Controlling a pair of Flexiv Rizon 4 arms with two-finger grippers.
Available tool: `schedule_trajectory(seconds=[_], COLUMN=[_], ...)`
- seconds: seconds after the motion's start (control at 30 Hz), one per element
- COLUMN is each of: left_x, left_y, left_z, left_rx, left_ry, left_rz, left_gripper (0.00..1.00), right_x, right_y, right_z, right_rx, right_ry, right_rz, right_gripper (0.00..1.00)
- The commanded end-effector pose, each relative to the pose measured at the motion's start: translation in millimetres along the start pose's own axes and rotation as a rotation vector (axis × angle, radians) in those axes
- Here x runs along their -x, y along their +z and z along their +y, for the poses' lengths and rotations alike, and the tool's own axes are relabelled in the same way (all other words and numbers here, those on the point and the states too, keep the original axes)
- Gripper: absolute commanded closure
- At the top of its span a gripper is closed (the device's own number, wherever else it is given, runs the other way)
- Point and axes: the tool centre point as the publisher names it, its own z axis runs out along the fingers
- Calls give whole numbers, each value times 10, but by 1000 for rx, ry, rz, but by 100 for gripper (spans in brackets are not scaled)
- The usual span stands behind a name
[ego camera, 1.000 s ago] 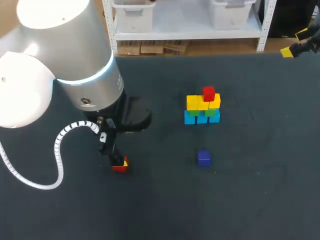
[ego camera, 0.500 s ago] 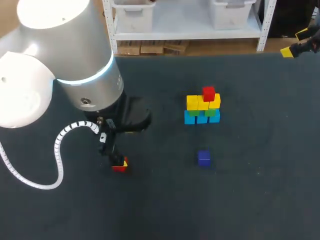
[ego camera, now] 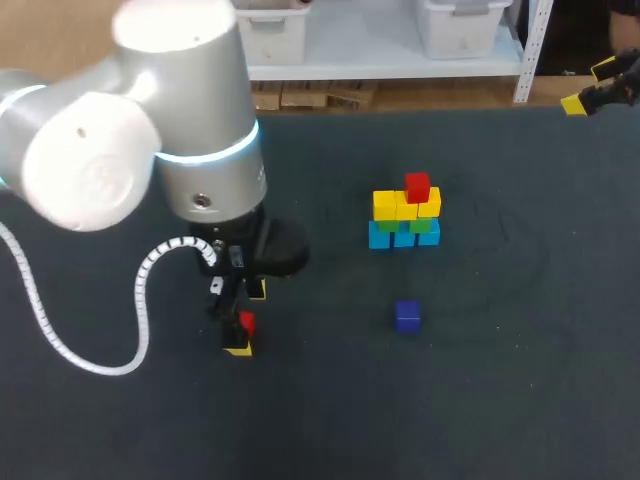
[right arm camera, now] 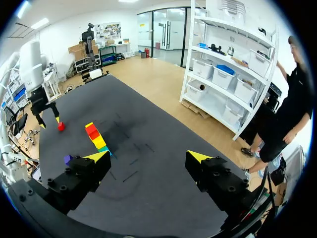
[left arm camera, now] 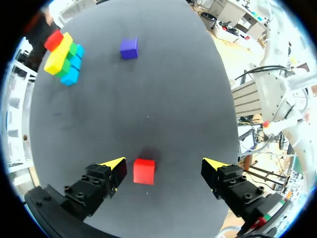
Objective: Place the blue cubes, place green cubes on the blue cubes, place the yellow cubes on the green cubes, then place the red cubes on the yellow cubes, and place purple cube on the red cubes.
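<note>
Red cube sits flat on table btwn left gripper's wide-spread fingers, just beside one tip, sides approx square to them. Stack, long axis side-to-side, well apart; purple cube near it. Right gripper spread, empty.

Dark table, cube stack, purple cube, loose red cube

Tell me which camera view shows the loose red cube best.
The left wrist view: the red cube lies whole and large between the left tool's open fingers. The head view shows it small, close against that tool. The right wrist view shows only a distant red speck.
</note>
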Motion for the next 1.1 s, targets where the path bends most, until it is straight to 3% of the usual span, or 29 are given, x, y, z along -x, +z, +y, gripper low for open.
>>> schedule_trajectory(seconds=[0.03, 0.4, 0.8, 1.1], left_x=[-9, -127, -121, -205], left_y=[137, 249, 367, 464], left_z=[113, 77, -21, -114], left_rx=[-98, -99, 20, 75], left_ry=[-8, -14, -89, -111], left_rz=[6, 71, 143, 89], left_gripper=[0, 0, 0, 0], right_x=[0, 0, 0, 0], right_y=[11, 11, 11, 11], right_z=[-15, -15, -15, -15], right_rx=[5, 5, 5, 5], right_ry=[-1, -1, -1, -1], right_rz=[-3, -3, -3, -3], right_gripper=[0, 0, 0, 0])
